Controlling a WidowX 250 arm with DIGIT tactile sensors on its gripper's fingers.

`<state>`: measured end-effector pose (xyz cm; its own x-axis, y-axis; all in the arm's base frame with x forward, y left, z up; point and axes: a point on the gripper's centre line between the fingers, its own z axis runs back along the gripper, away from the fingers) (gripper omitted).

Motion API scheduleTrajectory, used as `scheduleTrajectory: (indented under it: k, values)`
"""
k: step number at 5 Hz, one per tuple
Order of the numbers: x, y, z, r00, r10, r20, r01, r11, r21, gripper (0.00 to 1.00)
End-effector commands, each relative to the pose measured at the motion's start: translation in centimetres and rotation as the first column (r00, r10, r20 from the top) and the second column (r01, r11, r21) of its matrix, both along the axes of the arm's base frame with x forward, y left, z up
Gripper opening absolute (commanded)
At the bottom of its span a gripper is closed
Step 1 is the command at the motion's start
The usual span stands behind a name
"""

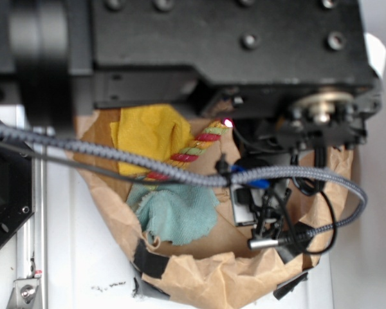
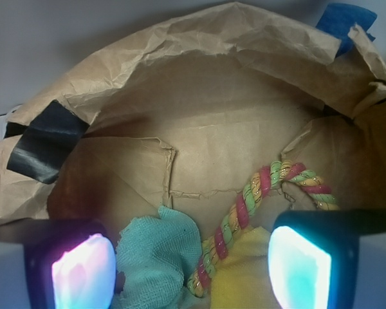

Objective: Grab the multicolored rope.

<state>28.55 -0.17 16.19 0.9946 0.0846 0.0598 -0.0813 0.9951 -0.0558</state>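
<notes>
Your hand [image 2: 192, 267] hangs released above the rope [image 2: 244, 212], fingers [image 2: 83, 270] seemingly straddling it between yellow cloth [image 2: 244, 283] and teal cloth [image 2: 157, 254], ready to drop.

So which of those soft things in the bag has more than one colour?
The rope, twisted from red, yellow and green strands. The yellow cloth and the teal cloth beside it are each a single colour.

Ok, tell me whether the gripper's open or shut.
Open. In the wrist view the gripper has its two lit pads wide apart, with the rope between them, ungrasped.
</notes>
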Motion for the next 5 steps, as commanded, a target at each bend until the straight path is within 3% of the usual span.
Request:
scheduleTrajectory:
  k: [1,2,3,4,5]
  values:
    - [-0.8,1.2,-8.3,0.998,0.056,-0.04,-0.054,0.997,0.047,1.0]
    - [-1.2,0.7,-10.7,0.992,0.127,-0.018,-0.126,0.991,0.04,1.0]
    - [0.2,0.3,-12.4,0.985,0.172,0.009,-0.172,0.985,-0.025,1.0]
    - [1.2,-0.9,-13.5,0.986,0.169,0.003,-0.169,0.985,-0.032,0.96]
    - [0.9,-1.2,-13.2,0.984,0.181,0.004,-0.181,0.983,-0.009,0.0]
